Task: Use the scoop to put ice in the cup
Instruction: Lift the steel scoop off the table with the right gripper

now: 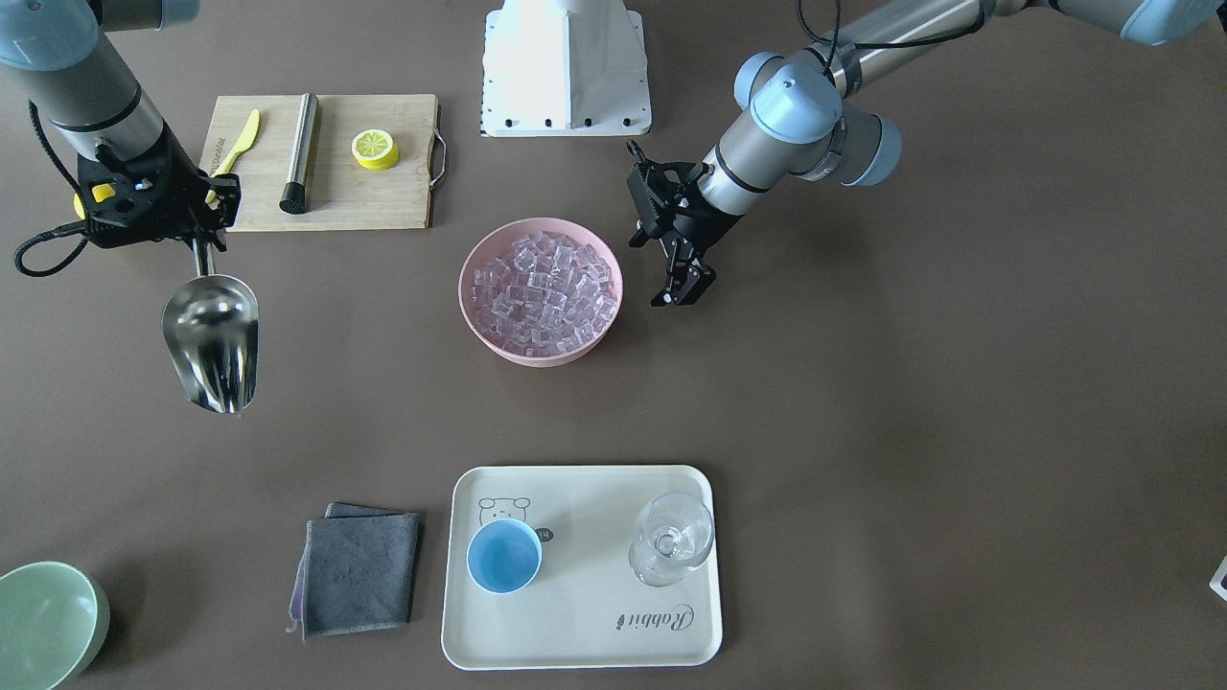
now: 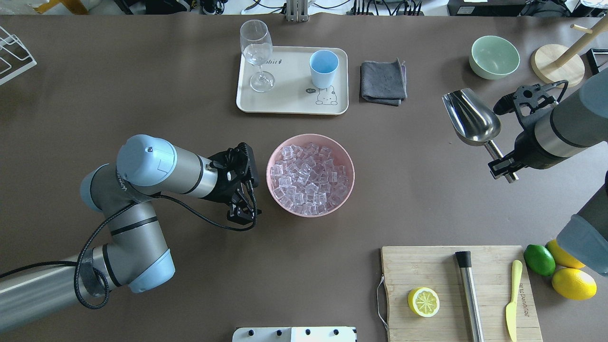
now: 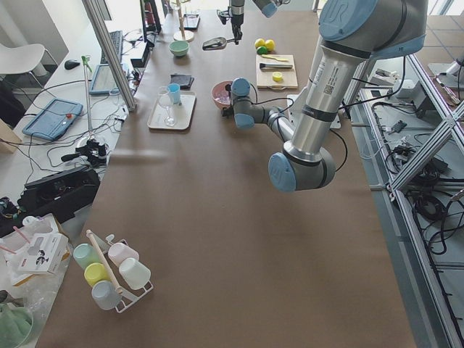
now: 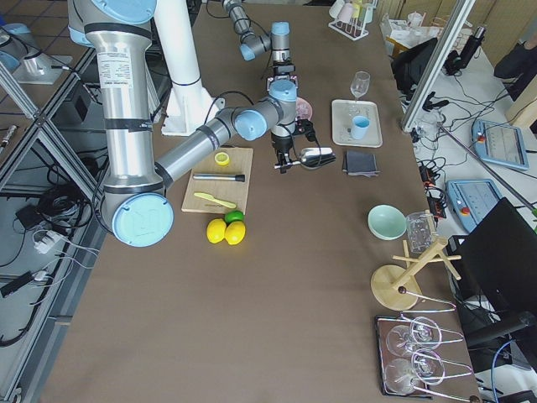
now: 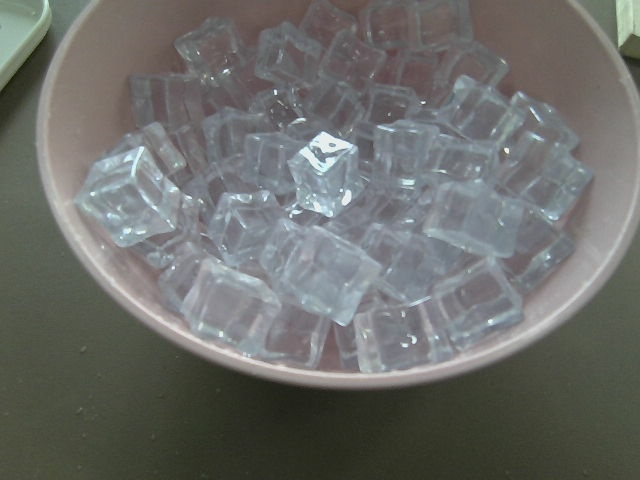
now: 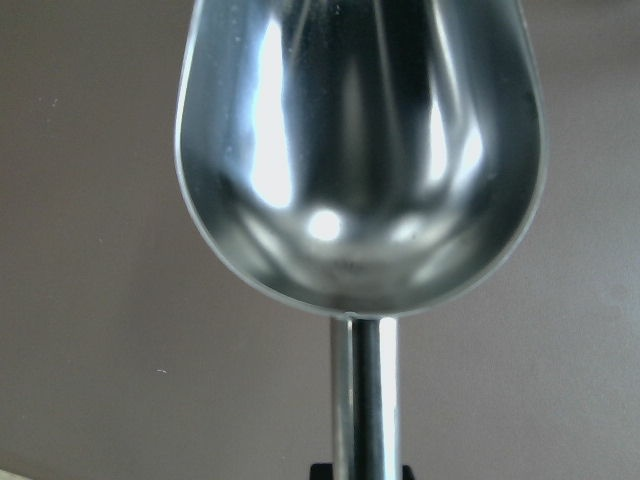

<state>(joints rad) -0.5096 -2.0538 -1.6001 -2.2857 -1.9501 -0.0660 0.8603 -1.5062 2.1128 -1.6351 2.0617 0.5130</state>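
The steel scoop (image 1: 213, 340) is empty. My right gripper (image 1: 201, 240) is shut on its rod handle and holds it over bare table at the robot's right; the scoop also shows from overhead (image 2: 470, 116) and in the right wrist view (image 6: 360, 150). The ice (image 1: 540, 287) fills a pink bowl (image 1: 537, 356) at the table's middle and shows close up in the left wrist view (image 5: 330, 200). My left gripper (image 1: 685, 290) hangs open and empty beside that bowl, not touching it. The light-blue cup (image 1: 503, 556) stands empty on a cream tray (image 1: 575, 623).
A clear stemmed glass (image 1: 671, 537) stands on the tray beside the cup. A grey cloth (image 1: 357, 570) and a pale-green bowl (image 1: 43, 623) lie nearby. A wooden board (image 1: 383, 201) near the right arm holds a lemon half, a steel cylinder and a yellow knife.
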